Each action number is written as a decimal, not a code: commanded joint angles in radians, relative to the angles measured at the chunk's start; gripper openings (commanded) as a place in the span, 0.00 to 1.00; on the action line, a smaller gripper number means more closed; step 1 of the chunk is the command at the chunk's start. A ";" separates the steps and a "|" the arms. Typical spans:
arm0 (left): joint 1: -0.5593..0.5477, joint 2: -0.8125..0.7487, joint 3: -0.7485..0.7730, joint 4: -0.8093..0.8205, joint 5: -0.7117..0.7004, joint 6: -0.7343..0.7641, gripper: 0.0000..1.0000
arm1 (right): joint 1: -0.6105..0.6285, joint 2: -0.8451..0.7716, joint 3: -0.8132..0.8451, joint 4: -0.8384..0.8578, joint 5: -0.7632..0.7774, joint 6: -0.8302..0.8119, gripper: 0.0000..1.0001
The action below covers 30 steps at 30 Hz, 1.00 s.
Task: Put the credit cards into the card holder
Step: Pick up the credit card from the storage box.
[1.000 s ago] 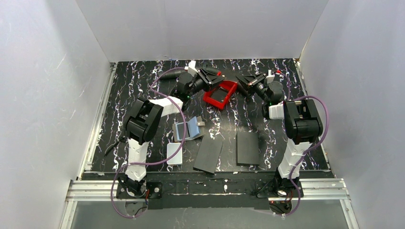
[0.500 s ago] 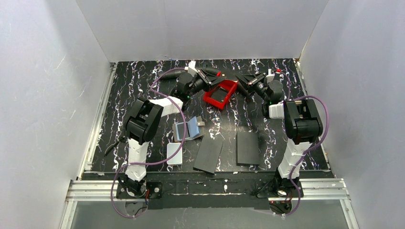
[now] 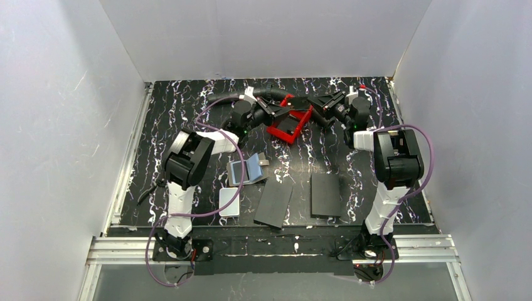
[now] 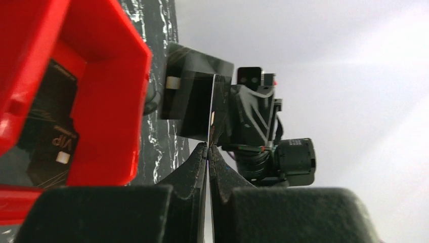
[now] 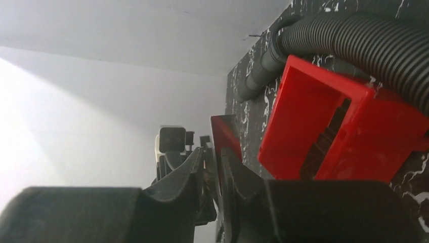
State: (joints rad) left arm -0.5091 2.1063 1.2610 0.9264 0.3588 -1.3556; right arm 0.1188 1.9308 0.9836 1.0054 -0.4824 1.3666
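Now the left pincer (image 4: 208, 147) pinches the edge of a credit card (image 4: 195, 101), likely stiff and slippery, upper middle by the red tray (image 3: 276, 133), while the right pincer (image 5: 212, 152) has its jaws slightly apart.

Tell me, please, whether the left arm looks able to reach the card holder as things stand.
Probably yes: the card holder lies open on the table close to that arm, nearer than the red tray. The left gripper, jaws shut on a card, would need to draw back.
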 commanded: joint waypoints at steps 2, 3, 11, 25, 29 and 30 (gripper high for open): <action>0.024 -0.011 -0.011 -0.029 -0.021 -0.013 0.00 | -0.005 0.025 0.115 -0.114 -0.027 -0.099 0.30; 0.024 -0.002 -0.006 -0.030 -0.021 -0.017 0.00 | -0.005 0.032 0.129 -0.141 -0.028 -0.113 0.31; 0.026 0.009 0.009 -0.074 -0.028 0.002 0.00 | -0.005 0.061 0.231 -0.348 -0.048 -0.258 0.38; 0.063 -0.135 -0.085 -0.185 0.013 0.170 0.00 | 0.017 -0.045 0.482 -1.150 0.162 -0.947 0.50; 0.064 -0.194 -0.111 -0.225 0.034 0.210 0.00 | 0.016 -0.140 0.376 -1.201 0.234 -0.956 0.60; 0.063 -0.206 -0.115 -0.235 0.039 0.221 0.00 | 0.016 -0.151 0.367 -1.234 0.249 -0.976 0.61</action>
State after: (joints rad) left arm -0.4458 2.0247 1.1625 0.7296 0.3622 -1.2121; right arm 0.1314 1.8767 1.3975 -0.0574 -0.3477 0.5144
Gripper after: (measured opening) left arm 0.010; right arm 0.588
